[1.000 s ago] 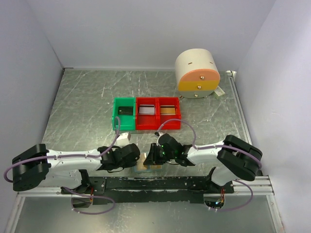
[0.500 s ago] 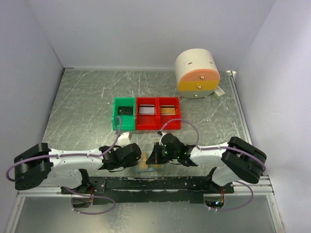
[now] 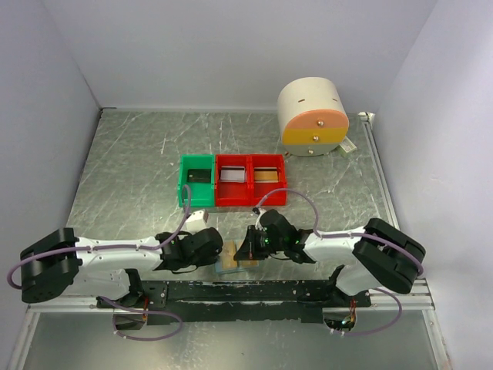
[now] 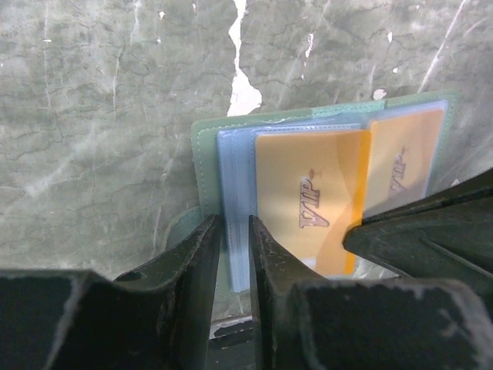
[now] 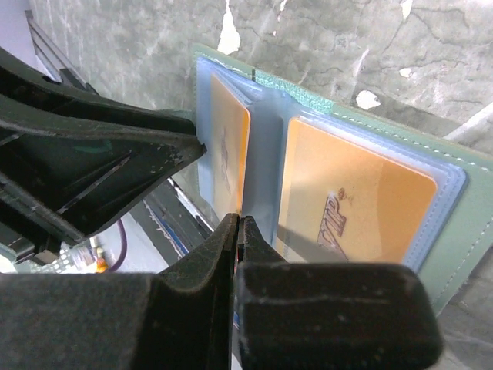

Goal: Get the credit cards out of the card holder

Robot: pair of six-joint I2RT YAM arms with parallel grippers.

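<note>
From above, both arms reach low across the near edge of the surface (image 3: 139,169). The left end effector (image 3: 218,254) and the right end effector (image 3: 245,253) face each other with the holder (image 3: 229,267) between their tips. It lies flat, with its long axis running from one end effector to the other. The green and red bins (image 3: 231,182) sit well beyond both.

In the left wrist view, the left end effector (image 4: 233,231) is narrow. Its two fingers (image 4: 196,277) stand apart over the left edge of the holder's (image 4: 208,162) pale blue sleeve, close to the left end. The holder is spread open just ahead of the fingers, its long axis crosswise to them. Two orange cards (image 4: 308,193) marked VIP sit side by side in the pockets, ahead and to the right. Each card's long axis points back toward the end effector. The right end effector (image 4: 431,231) is the dark shape at the right.

In the right wrist view, the right end effector (image 5: 237,225) has its jaws pressed fully together. The tips rest at the fold between the two pockets. I cannot tell whether a thin sheet is caught between them. The holder (image 5: 462,223) runs slantwise, one card on each side of the tips. The left end effector (image 5: 92,154) is just to the left, at the holder's far end.
</note>
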